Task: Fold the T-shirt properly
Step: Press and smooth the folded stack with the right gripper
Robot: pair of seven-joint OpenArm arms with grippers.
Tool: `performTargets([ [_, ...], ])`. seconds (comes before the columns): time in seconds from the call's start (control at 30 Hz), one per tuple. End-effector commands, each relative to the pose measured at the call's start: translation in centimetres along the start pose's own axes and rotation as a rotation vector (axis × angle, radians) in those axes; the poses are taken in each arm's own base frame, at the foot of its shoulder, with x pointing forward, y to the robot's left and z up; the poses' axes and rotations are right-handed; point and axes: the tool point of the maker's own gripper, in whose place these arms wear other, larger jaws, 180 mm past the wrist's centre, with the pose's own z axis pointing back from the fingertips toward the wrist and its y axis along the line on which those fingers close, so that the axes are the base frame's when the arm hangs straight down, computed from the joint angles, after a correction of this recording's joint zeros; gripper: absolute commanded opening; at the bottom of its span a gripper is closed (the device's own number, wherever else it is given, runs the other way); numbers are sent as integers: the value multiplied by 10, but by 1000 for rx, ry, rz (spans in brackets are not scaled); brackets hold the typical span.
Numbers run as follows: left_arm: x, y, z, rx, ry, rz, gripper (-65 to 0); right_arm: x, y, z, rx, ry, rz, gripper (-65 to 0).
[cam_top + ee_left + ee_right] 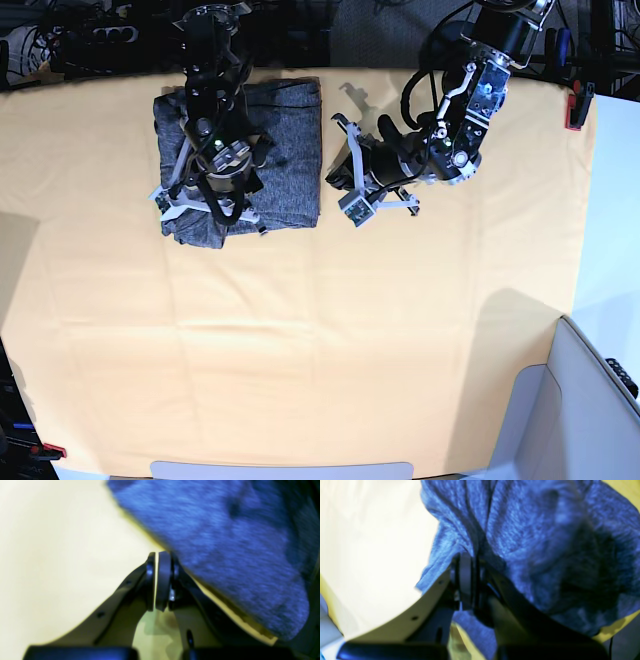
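You have the shirt folded into a compact block at the far edge of the yellow cloth, right claw clamped on a fold, left claw shut, empty, just beside it.

One T-shirt, heather-grey and folded into a compact block, lies at the far side. One yellow-orange cloth covers the one tabletop. Two robot arms are in view, each ending in one claw: the left claw and the right claw, two in all. One small red object sits at the cloth's far edge.
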Motion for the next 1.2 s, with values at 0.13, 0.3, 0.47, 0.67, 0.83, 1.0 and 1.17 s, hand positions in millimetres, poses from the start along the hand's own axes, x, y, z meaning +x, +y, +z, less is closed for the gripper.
performTargets([
  [0.13,16,21,11,50,-64,21,-644,18,18,-9,39,-35,69,-650],
  [0.3,17,33,17,79,-75,42,-644,27,45,-15,105,-42,138,-650],
  [0.47,18,54,28,133,-98,79,-644,26,68,-22,161,-26,186,-650],
  [0.67,17,55,28,135,-98,82,-644,26,70,-22,167,-24,190,-650],
  [0.83,13,61,32,148,-85,74,-644,19,71,-27,176,-1,185,-650],
  [1.0,14,78,42,193,-102,100,-644,20,72,-26,177,-5,188,-624],
  [1.17,14,105,60,266,-135,147,-643,25,71,-21,169,-24,191,-362],
])
